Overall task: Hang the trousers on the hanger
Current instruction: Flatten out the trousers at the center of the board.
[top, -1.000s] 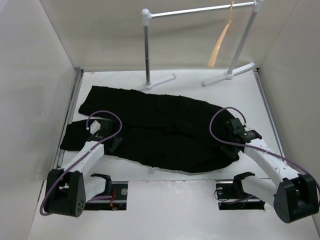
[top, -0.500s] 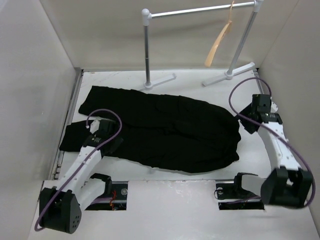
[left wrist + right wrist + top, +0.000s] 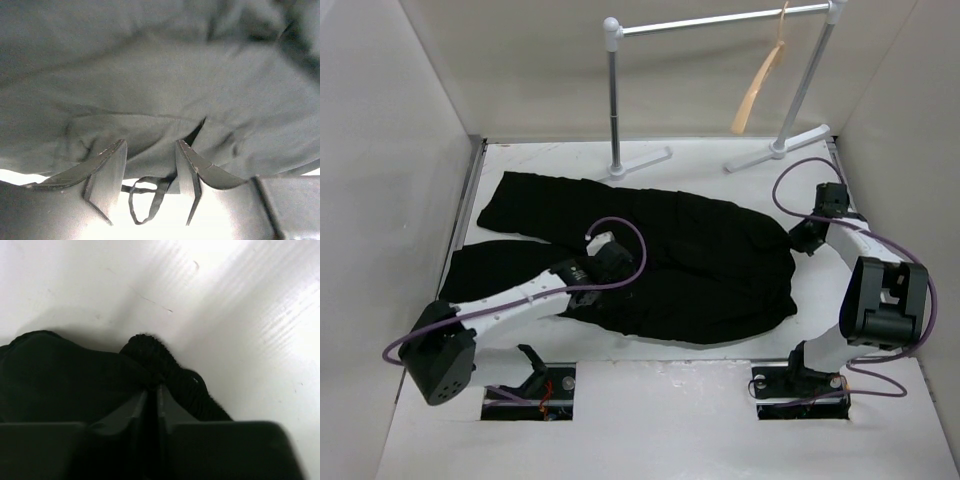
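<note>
The black trousers [image 3: 650, 255] lie spread flat across the table. The tan wooden hanger [image 3: 757, 85] hangs from the rail at the back right. My left gripper [image 3: 613, 265] hovers low over the middle of the trousers. In the left wrist view it [image 3: 150, 182] is open, with grey-looking cloth [image 3: 160, 90] and a thin cord loop [image 3: 145, 200] between its fingers. My right gripper [image 3: 802, 240] is at the trousers' right edge. In the right wrist view it [image 3: 152, 390] is shut, pinching a bunched fold of the black cloth [image 3: 170, 365].
The white-and-grey rail stand [image 3: 720, 20] stands at the back, its feet [image 3: 640, 162] on the table just behind the trousers. White walls close in the left and right sides. Bare white table [image 3: 240, 315] lies right of the trousers.
My left gripper has swung right, from the trouser leg at the left to the trousers' middle. My right arm has moved back and settled on the trousers' right edge.
</note>
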`<state>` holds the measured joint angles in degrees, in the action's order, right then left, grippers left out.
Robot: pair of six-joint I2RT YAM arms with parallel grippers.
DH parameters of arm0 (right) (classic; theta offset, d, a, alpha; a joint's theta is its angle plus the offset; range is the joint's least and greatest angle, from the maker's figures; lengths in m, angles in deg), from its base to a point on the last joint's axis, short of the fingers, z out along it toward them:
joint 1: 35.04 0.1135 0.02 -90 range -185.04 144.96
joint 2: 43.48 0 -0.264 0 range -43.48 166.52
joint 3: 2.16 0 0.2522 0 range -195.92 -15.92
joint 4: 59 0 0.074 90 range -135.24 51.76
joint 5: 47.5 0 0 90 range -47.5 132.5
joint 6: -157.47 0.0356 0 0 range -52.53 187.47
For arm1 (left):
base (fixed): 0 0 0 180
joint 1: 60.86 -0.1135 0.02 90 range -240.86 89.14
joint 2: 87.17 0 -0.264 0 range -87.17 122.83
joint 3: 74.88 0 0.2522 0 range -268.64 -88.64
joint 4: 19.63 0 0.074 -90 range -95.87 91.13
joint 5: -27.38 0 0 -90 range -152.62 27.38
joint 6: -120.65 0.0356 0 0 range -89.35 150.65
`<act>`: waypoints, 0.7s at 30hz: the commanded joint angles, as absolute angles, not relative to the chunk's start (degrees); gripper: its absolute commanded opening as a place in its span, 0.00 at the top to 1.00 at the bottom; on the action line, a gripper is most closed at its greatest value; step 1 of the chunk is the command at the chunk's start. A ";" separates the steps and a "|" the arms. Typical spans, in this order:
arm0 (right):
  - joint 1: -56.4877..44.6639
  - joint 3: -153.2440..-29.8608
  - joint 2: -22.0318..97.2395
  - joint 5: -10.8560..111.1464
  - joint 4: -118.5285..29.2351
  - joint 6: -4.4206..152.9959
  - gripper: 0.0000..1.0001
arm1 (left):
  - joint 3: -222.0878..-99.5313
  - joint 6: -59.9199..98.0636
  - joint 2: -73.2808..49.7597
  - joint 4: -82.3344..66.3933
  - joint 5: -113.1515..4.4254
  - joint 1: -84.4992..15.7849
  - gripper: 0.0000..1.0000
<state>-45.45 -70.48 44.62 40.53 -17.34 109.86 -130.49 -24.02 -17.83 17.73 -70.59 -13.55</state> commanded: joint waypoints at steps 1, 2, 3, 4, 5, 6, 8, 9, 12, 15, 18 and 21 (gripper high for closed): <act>-44.84 -74.44 41.61 37.52 -22.40 110.98 0.89 | -129.87 -24.37 -15.02 17.51 -71.24 -12.21 0.59; -44.41 -76.28 40.91 34.45 -21.17 109.93 0.89 | -128.29 -24.46 -14.31 17.16 -71.67 -12.47 0.60; -43.36 -78.65 40.72 30.76 -19.59 108.97 0.89 | -126.71 -24.72 -13.78 16.99 -71.76 -13.08 0.60; -42.74 -81.02 40.90 27.94 -17.92 108.09 0.89 | -125.30 -24.98 -13.43 16.98 -71.50 -13.96 0.60; -42.64 -83.22 41.68 26.00 -16.95 107.12 0.89 | -124.07 -25.24 -13.34 16.98 -71.33 -14.49 0.61; -42.47 -85.33 42.99 24.59 -16.07 105.98 0.88 | -123.10 -25.51 -13.51 17.33 -71.24 -14.84 0.61; -42.56 -88.15 46.16 22.65 -14.23 105.35 0.87 | -121.96 -25.95 -14.30 18.04 -71.24 -15.29 0.61; -42.56 -88.77 47.56 21.77 -13.87 105.53 0.87 | -121.69 -26.30 -14.74 18.56 -71.24 -15.29 0.60; -44.39 -89.13 51.17 20.97 -15.26 106.06 0.75 | -121.95 -27.70 -15.97 20.15 -71.59 -14.67 0.58; -45.89 -89.22 52.32 21.93 -17.38 106.58 0.45 | -123.44 -28.67 -16.68 20.50 -70.36 -13.53 0.53; -45.81 -88.00 48.56 24.57 -17.47 106.58 0.26 | -126.51 -28.76 -16.85 21.46 -69.13 -12.04 0.49; -44.59 -80.90 38.74 25.54 -17.21 107.28 0.19 | -129.68 -28.76 -16.94 21.56 -68.95 -10.98 0.48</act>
